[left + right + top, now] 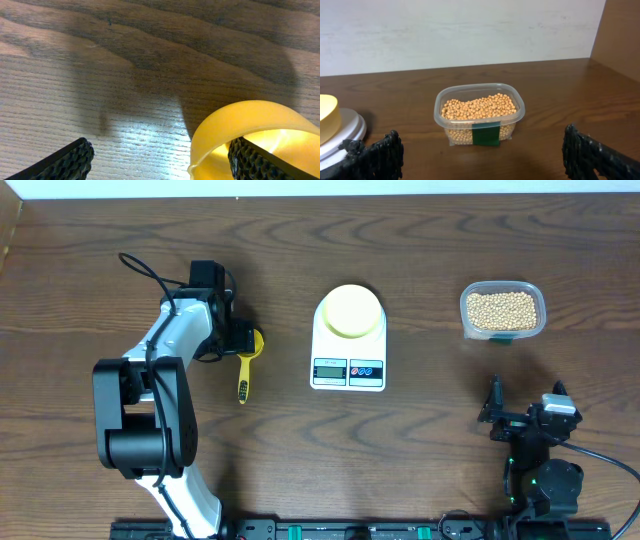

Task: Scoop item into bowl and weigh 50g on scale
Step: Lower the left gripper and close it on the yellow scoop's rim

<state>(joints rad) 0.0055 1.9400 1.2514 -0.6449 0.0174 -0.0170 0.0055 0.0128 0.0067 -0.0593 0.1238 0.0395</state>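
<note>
Bare table (90, 270) left of the left gripper (238, 338) and along the whole far edge. Narrow strip of open wood between the yellow scoop (246, 370) and the scale (348, 355): passable. On the scale platform, the bowl (351, 310), open from above, nothing over it. Wider lane between scale and clear tub (464, 315); no lid over the beans (502, 308). Open wood from right gripper (527, 405) to tub, tub straight ahead between wide-spread fingers (375, 157). Left wrist view: scoop cup crowding one finger (257, 162); bare wood across the rest of the gap.
</note>
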